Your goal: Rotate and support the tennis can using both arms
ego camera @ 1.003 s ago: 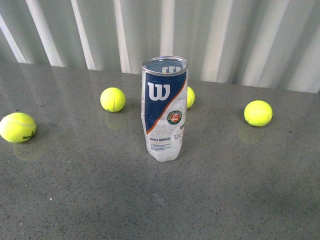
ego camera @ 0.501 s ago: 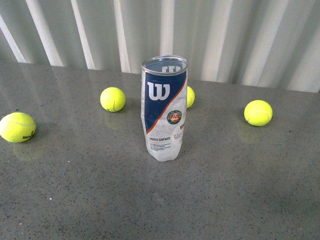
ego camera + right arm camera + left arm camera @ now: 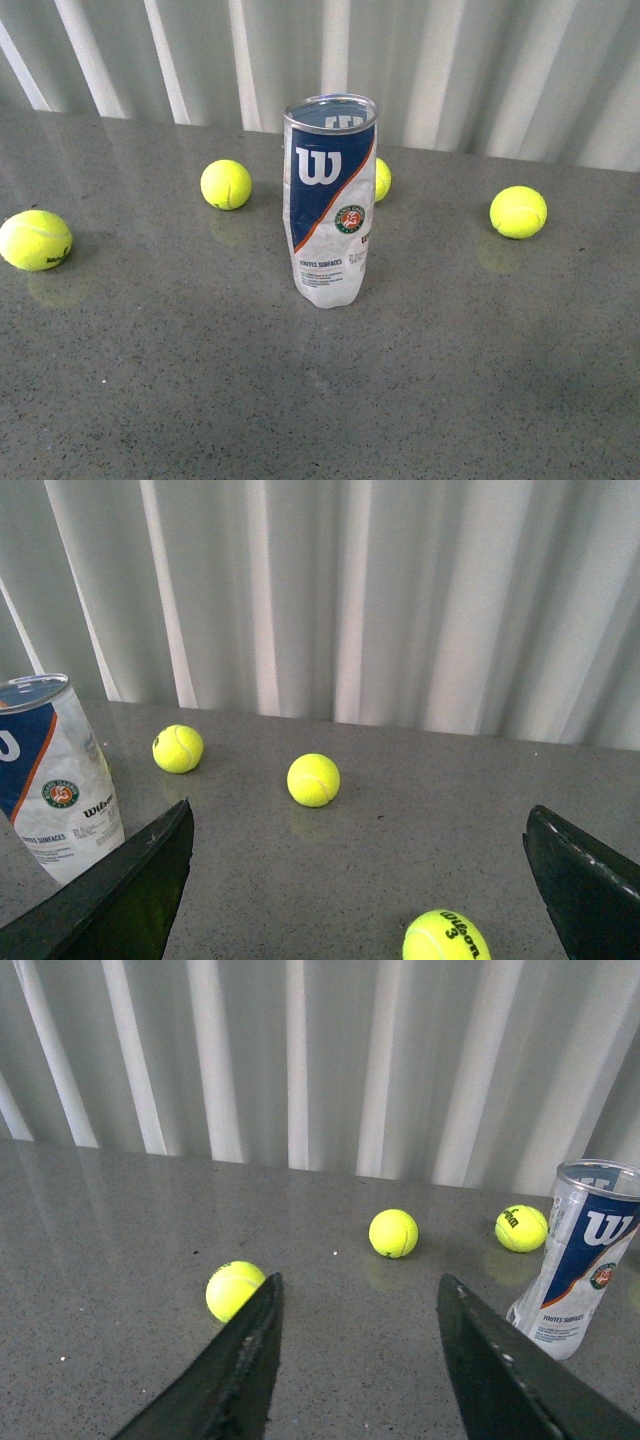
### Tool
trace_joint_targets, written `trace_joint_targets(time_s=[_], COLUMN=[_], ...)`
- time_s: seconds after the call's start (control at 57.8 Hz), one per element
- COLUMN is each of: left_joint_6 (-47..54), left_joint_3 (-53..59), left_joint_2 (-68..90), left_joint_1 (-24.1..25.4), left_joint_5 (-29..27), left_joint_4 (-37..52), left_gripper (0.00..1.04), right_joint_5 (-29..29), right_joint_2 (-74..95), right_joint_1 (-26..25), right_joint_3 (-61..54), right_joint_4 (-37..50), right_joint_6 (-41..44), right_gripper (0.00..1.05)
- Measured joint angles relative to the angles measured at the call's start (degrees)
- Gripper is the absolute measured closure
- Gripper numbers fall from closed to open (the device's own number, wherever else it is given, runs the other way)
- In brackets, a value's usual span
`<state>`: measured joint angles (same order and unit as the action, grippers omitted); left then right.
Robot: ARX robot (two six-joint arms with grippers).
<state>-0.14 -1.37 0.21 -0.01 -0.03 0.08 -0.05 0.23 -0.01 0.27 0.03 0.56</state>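
The tennis can [image 3: 330,200] stands upright on the grey table, open silver rim up, with its navy-and-white label, white W and orange stripe facing me. Neither arm shows in the front view. My left gripper [image 3: 360,1285] is open and empty above the table. The can [image 3: 583,1245] stands beyond and outside one of its fingers, apart from it. My right gripper [image 3: 360,810] is open wide and empty. The can [image 3: 55,775] stands just outside one of its fingers [image 3: 150,880], and I cannot tell whether they touch.
Several yellow-green tennis balls lie loose on the table [image 3: 150,400]: one far left [image 3: 35,240], one left of the can [image 3: 226,184], one half hidden behind it [image 3: 381,179], one right [image 3: 518,211]. A white pleated curtain [image 3: 450,60] backs the table.
The whole scene sits slightly higher in the front view than before. The can and balls keep their places relative to each other.
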Motion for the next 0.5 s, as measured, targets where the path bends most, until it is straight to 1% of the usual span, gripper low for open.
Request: trace_joint_targets(time_s=[0.242, 0.277, 0.346, 0.501], left_joint_6=[0.0, 0.0, 0.0, 0.0], left_joint_3=[0.0, 0.0, 0.0, 0.0], left_joint_2=[0.0, 0.0, 0.0, 0.0], left_joint_1=[0.0, 0.0, 0.0, 0.0], left_joint_5=[0.0, 0.0, 0.0, 0.0], left_joint_4=[0.0, 0.0, 0.0, 0.0], left_gripper=[0.09, 0.05, 0.08, 0.07], right_joint_5=[0.0, 0.0, 0.0, 0.0], right_joint_2=[0.0, 0.0, 0.0, 0.0], right_joint_1=[0.0, 0.0, 0.0, 0.0], right_joint_3=[0.0, 0.0, 0.0, 0.0], right_joint_4=[0.0, 0.0, 0.0, 0.0], right_joint_6=[0.0, 0.0, 0.0, 0.0], right_gripper=[0.07, 0.07, 0.07, 0.07])
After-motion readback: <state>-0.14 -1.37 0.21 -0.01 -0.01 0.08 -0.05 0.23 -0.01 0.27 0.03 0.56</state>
